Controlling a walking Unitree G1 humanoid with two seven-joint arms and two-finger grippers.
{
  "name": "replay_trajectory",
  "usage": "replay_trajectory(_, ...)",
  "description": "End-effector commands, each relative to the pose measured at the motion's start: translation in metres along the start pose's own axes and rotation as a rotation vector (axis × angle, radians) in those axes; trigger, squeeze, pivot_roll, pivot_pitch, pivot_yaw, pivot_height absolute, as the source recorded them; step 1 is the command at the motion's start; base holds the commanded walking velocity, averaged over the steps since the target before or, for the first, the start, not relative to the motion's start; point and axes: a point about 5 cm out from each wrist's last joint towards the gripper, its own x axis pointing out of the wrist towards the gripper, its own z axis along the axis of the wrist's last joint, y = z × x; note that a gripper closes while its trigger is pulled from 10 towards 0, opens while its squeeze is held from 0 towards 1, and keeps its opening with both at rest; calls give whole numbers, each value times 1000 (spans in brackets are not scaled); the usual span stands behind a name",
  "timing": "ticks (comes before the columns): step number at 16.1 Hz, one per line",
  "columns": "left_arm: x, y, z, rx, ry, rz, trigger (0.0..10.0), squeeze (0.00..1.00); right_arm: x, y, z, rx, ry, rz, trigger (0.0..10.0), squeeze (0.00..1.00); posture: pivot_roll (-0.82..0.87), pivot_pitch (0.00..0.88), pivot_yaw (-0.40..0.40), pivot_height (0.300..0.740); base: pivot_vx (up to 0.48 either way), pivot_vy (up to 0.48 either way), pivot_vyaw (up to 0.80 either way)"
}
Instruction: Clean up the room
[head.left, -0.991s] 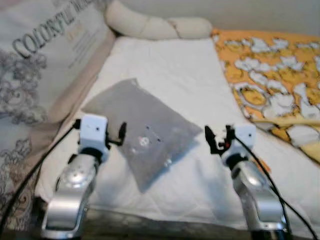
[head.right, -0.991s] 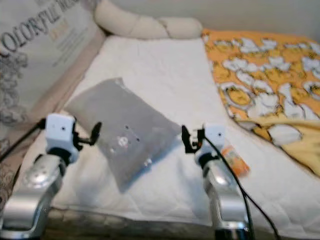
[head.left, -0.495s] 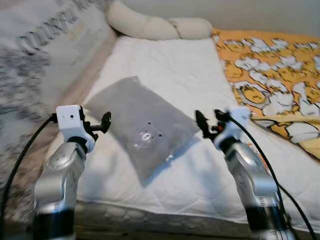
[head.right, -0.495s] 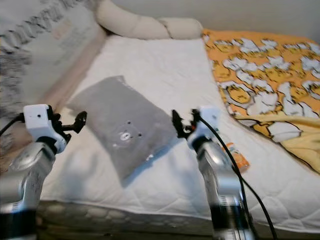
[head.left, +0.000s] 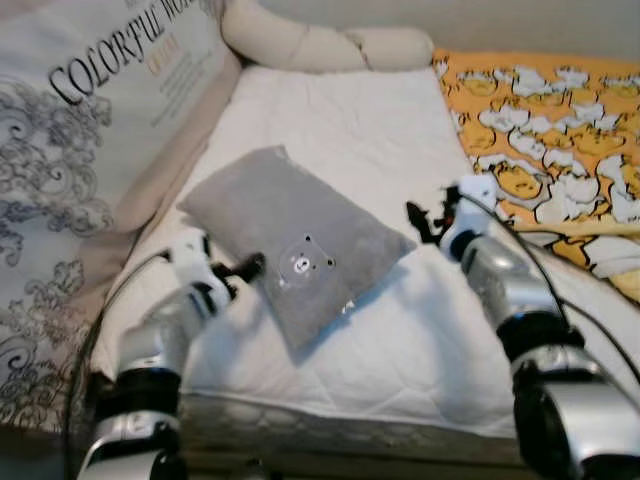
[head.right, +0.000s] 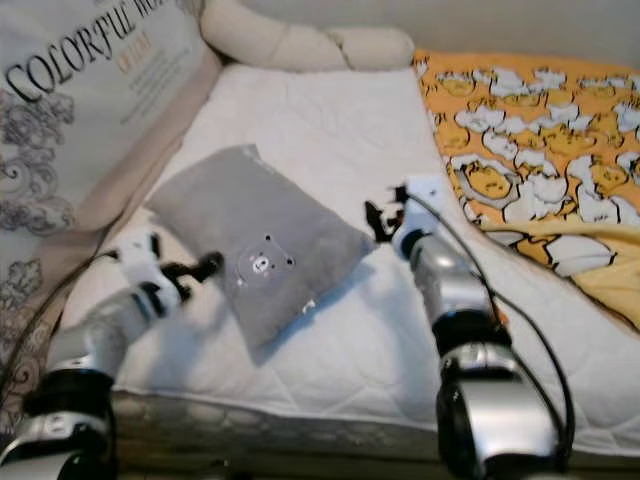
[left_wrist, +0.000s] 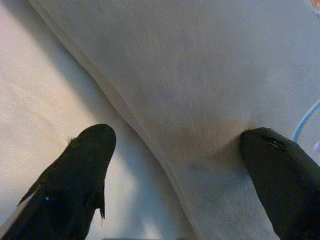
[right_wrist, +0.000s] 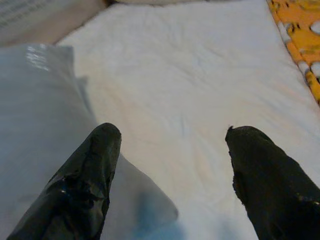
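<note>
A gray pillow (head.left: 295, 245) with a little bear face lies slanted on the white bed (head.left: 340, 130). Half a second ago both arms were held up, a little way off from the pillow. Now the left hand has moved down and the right hand forward, and both hands are close to it.

The left hand (head.left: 248, 268) is at the pillow's near left edge. In the left wrist view its two fingers (left_wrist: 80, 170) are apart, one on the bed and one on the pillow, with the pillow's edge running between them. It has not pinched the pillow yet.

The right hand (head.left: 425, 222) is near the pillow's right corner. Its fingers (right_wrist: 90, 165) are apart too, and the corner pokes in beside one of them.

So I think the robot is about to grab the pillow from both sides. Next, both hands need to close on the soft edges. Then it can lift the pillow and move it to where it belongs, maybe up by the long cream pillow (head.left: 320, 45). An orange blanket (head.left: 550, 120) lies to the right.
</note>
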Motion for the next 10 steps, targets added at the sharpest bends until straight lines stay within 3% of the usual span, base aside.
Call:
replay_trajectory(1, 6, -3, -8, -67, 26, -27, 10000, 0, -1, -7, -8, 39, 37, -6, 10000, 0, 40, 0, 20, 740, 0, 0, 0)
replay_trajectory(3, 16, -10, -33, -250, 72, -47, 10000, 0, -5, -16, -26, 133, 103, 3, 10000, 0, 40, 0, 18, 740, 0, 0, 0)
replay_trajectory(4, 18, -12, -38, -281, 77, -46, 10000, 0, -6, -16, -31, 174, 115, 10, 10000, 0, 37, 0, 15, 740, 0, 0, 0)
replay_trajectory(7, 26, -27, -52, -303, 123, -68, 10000, 0, -8, -7, -48, 312, 142, 56, 10000, 0, 27, 0, 21, 740, 0, 0, 0)
replay_trajectory(10, 33, -46, -57, -302, 147, -127, 10000, 0, -9, 15, -62, 448, 155, 181, 10000, 0, 13, 0, 34, 740, 0, 0, 0)
